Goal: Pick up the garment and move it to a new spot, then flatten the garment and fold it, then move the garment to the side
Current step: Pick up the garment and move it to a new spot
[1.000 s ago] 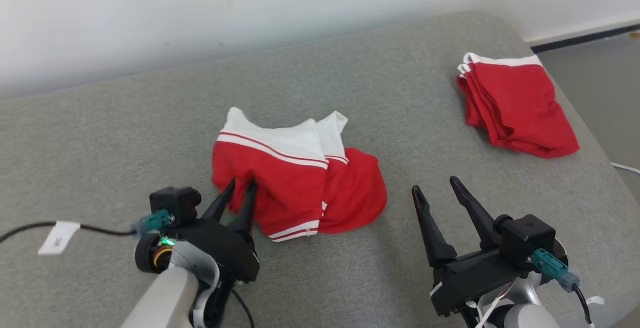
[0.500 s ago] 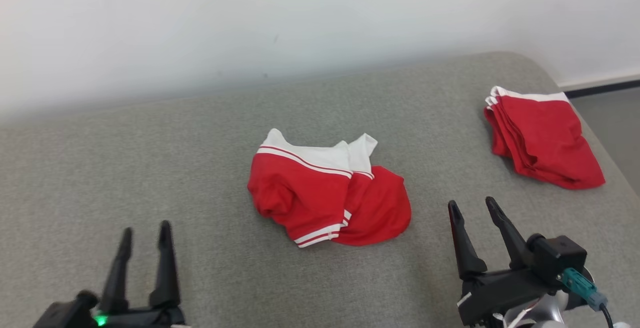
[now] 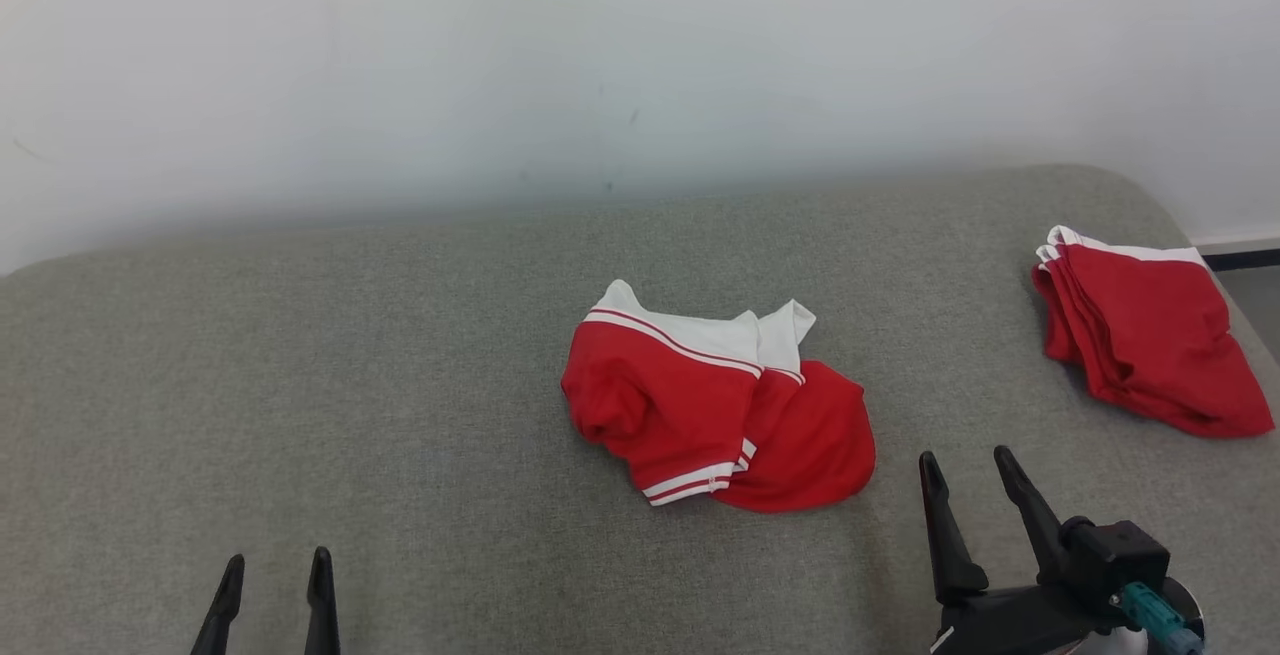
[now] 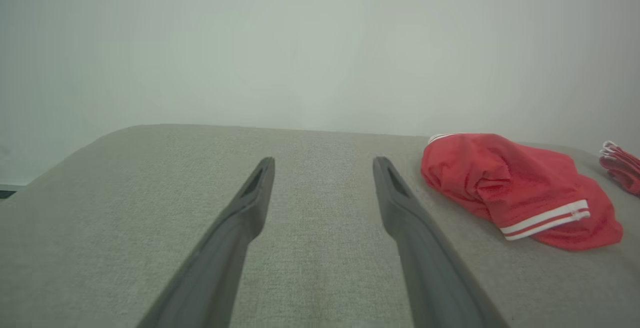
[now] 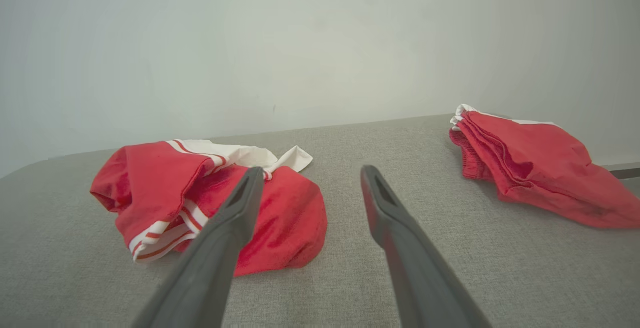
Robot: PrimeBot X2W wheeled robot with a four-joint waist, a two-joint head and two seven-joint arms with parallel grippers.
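Red garment (image 3: 700,405) lies ahead, between both jaws (spread, empty).

Soft, even light from overhead spreads across the grey cushion (image 3: 400,415), with no glare & no hard-edged shade. The crumpled red garment (image 3: 700,405) casts only a thin, faint shadow along its near hem; the folded red stack (image 3: 1150,345) casts a slightly darker one at its lower left. The white wall (image 3: 600,55) reads flat and hazy (a dim grey band where it meets the cushion). In the wrist views the wide-angle lens bends the cushion's far edge, the close-up dark fingers (image 4: 245,233) go soft toward the btm, and colours look paler vs. the head view.
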